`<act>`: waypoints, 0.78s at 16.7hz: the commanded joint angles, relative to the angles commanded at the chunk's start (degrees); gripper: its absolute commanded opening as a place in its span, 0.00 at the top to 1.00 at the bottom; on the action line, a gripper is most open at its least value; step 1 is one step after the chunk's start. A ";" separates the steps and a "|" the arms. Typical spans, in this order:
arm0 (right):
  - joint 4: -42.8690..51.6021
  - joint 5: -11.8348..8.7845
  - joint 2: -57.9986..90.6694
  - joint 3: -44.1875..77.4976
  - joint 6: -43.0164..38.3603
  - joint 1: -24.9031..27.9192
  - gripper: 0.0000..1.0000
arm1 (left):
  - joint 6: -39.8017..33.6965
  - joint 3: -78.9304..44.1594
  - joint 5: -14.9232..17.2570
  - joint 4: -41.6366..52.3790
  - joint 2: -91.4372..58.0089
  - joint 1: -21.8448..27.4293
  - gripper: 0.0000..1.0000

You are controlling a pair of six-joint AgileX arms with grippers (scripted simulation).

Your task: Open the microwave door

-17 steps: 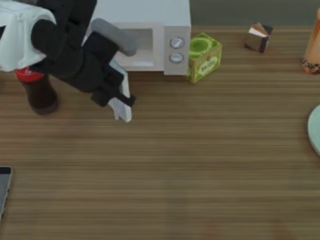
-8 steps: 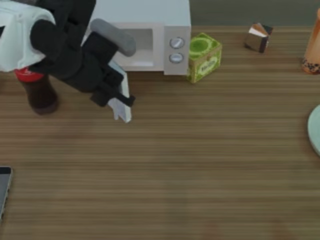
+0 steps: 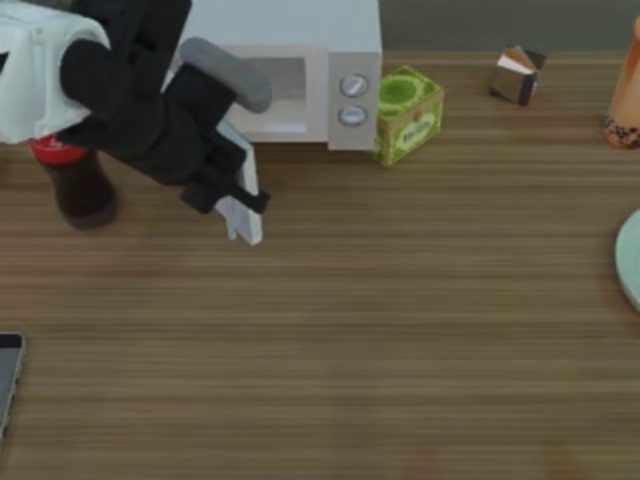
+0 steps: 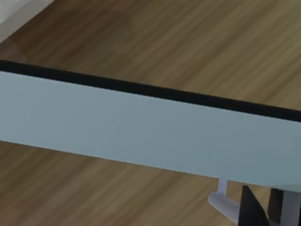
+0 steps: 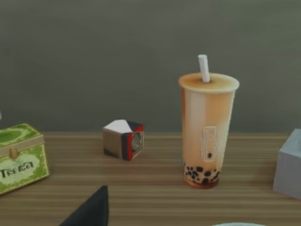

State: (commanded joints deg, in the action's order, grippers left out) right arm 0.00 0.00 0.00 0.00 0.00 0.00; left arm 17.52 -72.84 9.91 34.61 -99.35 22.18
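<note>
My left gripper (image 3: 243,203) sat right at the free edge of the microwave door (image 3: 246,190), its dark fingers (image 3: 255,201) pinching the door's handle end, as far as the top view showed. The left wrist view gave me only the door's (image 4: 150,136) pale face, dark-rimmed along one edge, crossing the frame over the wood, with a small pale handle (image 4: 221,203) and a dark fingertip (image 4: 248,207) at its far corner. The door stood swung well out, edge-on toward the front of the table (image 3: 400,330), leaving the oven cavity showing. The microwave (image 3: 300,60) sat at the back of the table, left of centre, two silver knobs (image 3: 353,100) on its front. A green-yellow tea box (image 3: 408,115) was just beside its right side; a cola bottle (image 3: 78,180) stood to the left, beneath my arm. My right gripper did not show from above; the right wrist view looked on a bubble tea cup (image 5: 207,132) and a small cube (image 5: 123,139), so whether its fingers were spread, I could not tell.
</note>
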 joint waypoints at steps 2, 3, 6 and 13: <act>0.00 0.00 0.00 0.00 0.00 0.00 0.00 | 0.00 0.00 0.00 0.00 0.00 0.00 1.00; 0.00 0.00 0.00 0.00 0.00 0.00 0.00 | 0.00 0.00 0.00 0.00 0.00 0.00 1.00; 0.00 0.00 0.00 0.00 0.00 0.00 0.00 | 0.71 0.23 0.70 0.16 0.04 -0.12 1.00; 0.00 0.00 0.00 0.00 0.00 0.00 0.00 | 10.15 1.98 5.22 2.33 1.80 -4.07 1.00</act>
State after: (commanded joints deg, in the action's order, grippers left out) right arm 0.00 0.00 0.00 0.00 0.00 0.00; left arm 27.67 -70.86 15.13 36.93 -97.55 18.11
